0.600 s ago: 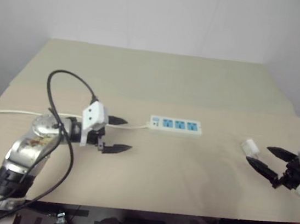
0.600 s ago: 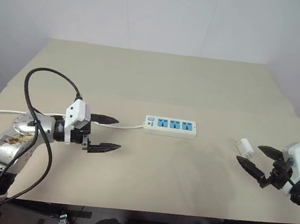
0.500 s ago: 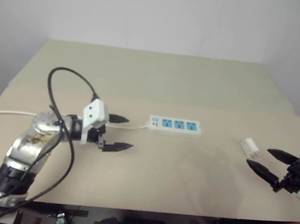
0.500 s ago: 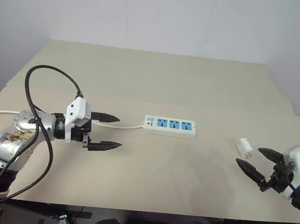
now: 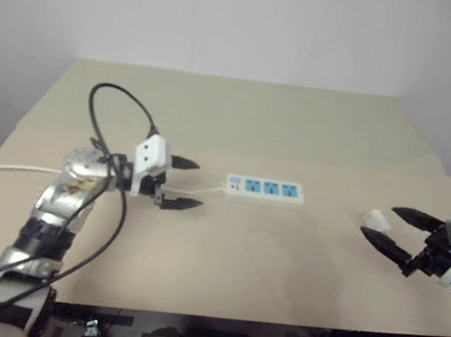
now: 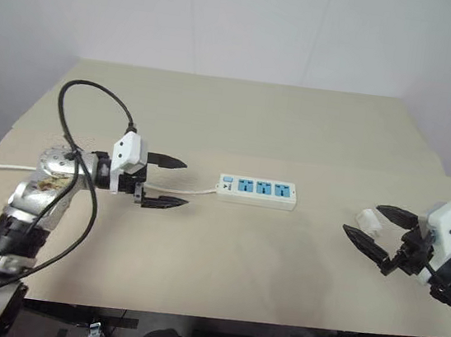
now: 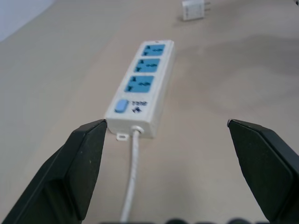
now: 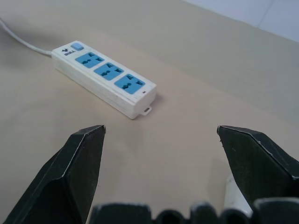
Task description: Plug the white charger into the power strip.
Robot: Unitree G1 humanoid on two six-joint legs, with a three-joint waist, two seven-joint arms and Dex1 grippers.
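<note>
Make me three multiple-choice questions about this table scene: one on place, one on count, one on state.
1. Where is the white charger?
A. by the right end effector
B. plugged into the strip
C. by the left end effector

2. How many blue sockets has the power strip?
A. two
B. three
C. five

3. How is the left end effector?
A. shut on the cord
B. shut, empty
C. open, empty

Answers: 1 A, it lies by that end effector's fingers. 2 B, three in a row. 3 C, fingers spread, holding nothing.
</note>
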